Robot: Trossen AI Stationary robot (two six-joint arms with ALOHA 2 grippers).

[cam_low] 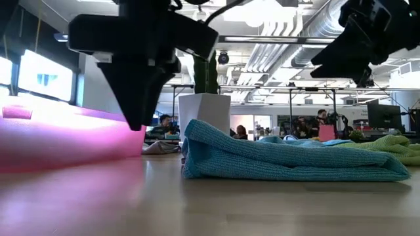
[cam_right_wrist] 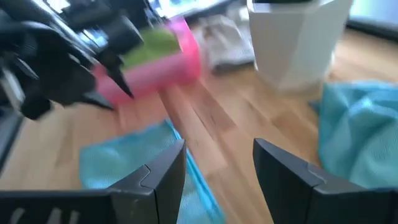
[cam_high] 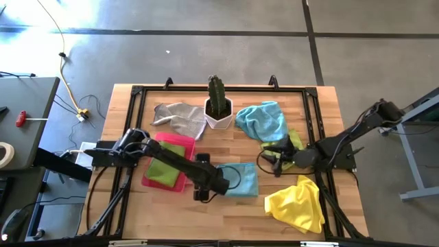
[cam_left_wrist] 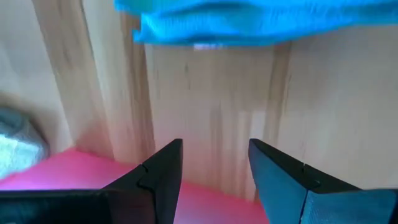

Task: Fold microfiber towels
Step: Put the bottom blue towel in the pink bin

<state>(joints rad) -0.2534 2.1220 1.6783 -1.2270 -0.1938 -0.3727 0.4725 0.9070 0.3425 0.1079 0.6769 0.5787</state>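
Wooden planks make up the counter (cam_high: 226,206), which stands on a grey concrete floor; at table height an office with ceiling pipes and seated people (cam_low: 164,124) shows beyond it.

A white pot with a cactus (cam_high: 219,104) stands near the middle of the far edge. Beside it toward the left corner lies a crumpled grey towel (cam_high: 180,116). On the other side of the pot lies a bunched light blue towel (cam_high: 264,120), with a lime green towel (cam_high: 295,140) just past it toward the right edge. A yellow towel (cam_high: 296,202) lies rumpled near the front right corner.

A pink tray (cam_high: 156,180) sits left of centre and holds a folded green towel (cam_high: 167,167). Just beside the tray, toward the front edge, a folded blue towel (cam_high: 241,180) lies flat on the wood.

The left pincer (cam_high: 200,194) hovers low between the tray and the folded blue towel; its fingers (cam_left_wrist: 163,168) are apart and hold nothing. The right pincer (cam_high: 269,163) hangs above the counter between the folded blue towel and the lime green one, its fingers (cam_right_wrist: 163,177) also spread and empty.
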